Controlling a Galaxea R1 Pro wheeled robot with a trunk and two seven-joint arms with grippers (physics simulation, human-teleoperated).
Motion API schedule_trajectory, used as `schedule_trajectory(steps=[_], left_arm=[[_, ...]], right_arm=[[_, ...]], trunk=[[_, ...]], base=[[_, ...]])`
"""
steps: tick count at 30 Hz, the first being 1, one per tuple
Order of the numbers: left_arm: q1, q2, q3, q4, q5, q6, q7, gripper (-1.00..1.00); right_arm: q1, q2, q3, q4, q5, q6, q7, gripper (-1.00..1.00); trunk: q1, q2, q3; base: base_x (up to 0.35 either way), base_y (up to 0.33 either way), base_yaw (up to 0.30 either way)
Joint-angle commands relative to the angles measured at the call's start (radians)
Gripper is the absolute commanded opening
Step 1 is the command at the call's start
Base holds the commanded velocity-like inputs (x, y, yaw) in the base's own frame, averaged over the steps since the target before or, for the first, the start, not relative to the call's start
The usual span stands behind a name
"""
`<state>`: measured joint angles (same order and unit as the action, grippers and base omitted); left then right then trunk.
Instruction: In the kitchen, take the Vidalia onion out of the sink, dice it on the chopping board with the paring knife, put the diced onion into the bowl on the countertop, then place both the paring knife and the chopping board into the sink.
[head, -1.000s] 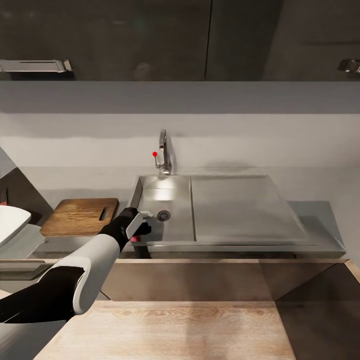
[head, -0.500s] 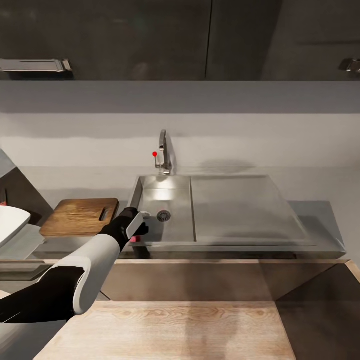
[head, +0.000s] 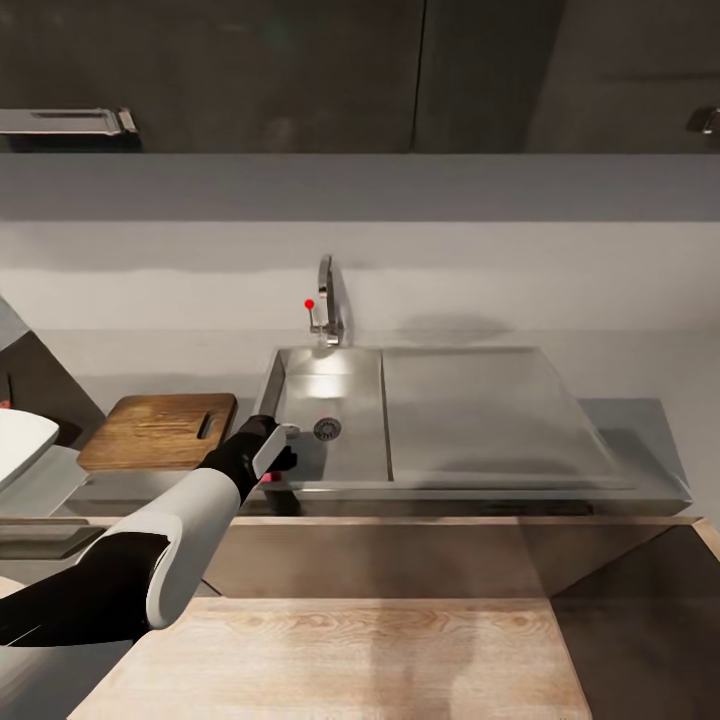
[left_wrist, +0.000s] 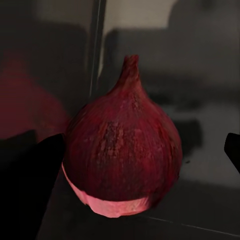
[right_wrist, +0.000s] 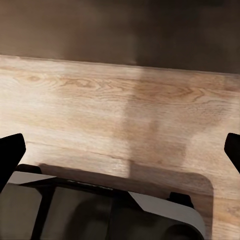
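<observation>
The Vidalia onion (left_wrist: 122, 145), dark red with a pale base, stands in the sink (head: 450, 420) close before my left gripper (left_wrist: 135, 162). The gripper is open; one finger (left_wrist: 30, 185) is near the onion's side and the other is well apart from it. From the head view my left gripper (head: 278, 452) dips into the basin's front left corner, with a red bit of onion (head: 268, 479) under it. The chopping board (head: 160, 432) lies on the countertop (head: 640, 430) left of the sink. A white bowl (head: 18, 445) sits at the left edge. The paring knife is out of view. My right gripper (right_wrist: 120, 150) hangs open over the wood floor.
A chrome tap (head: 327, 300) with a red knob stands behind the basin, whose round drain (head: 327, 429) is near my left gripper. Dark wall cabinets (head: 300, 70) hang above. The drainboard wing fills the sink's right side. Part of my base (right_wrist: 100, 210) shows under the right gripper.
The head camera has tilted slightly, so the whole picture sits a little higher. My left arm and the onion have stayed where they were.
</observation>
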<state>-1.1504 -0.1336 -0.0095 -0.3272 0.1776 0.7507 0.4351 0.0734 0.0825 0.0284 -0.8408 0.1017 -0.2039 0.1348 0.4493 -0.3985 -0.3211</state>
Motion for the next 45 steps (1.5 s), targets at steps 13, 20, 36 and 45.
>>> schedule_trajectory(steps=[13,20,36,45], left_arm=[[0.0,0.0,-0.001,0.0,0.008,0.002,0.007,1.0],[0.0,0.0,-0.001,0.0,0.008,0.002,0.007,1.0],[0.0,-0.001,-0.001,-0.001,0.008,0.002,0.002,1.0],[0.0,-0.001,-0.001,-0.001,0.008,0.002,0.001,1.0]], right_arm=[[0.0,0.0,-0.002,-0.001,0.01,-0.002,0.002,1.0],[0.0,0.001,-0.002,-0.001,0.01,-0.002,0.002,1.0],[0.0,0.001,-0.002,-0.001,0.01,-0.002,0.002,1.0],[0.0,-0.001,-0.002,-0.001,0.012,-0.002,0.002,1.0]], trunk=[[0.001,-0.002,-0.015],[0.001,-0.002,-0.021],[0.001,-0.002,-0.021],[0.001,-0.002,-0.021]], base=[[0.0,0.0,0.0],[0.0,0.0,0.0],[0.0,0.0,0.0],[0.032,0.0,0.0]])
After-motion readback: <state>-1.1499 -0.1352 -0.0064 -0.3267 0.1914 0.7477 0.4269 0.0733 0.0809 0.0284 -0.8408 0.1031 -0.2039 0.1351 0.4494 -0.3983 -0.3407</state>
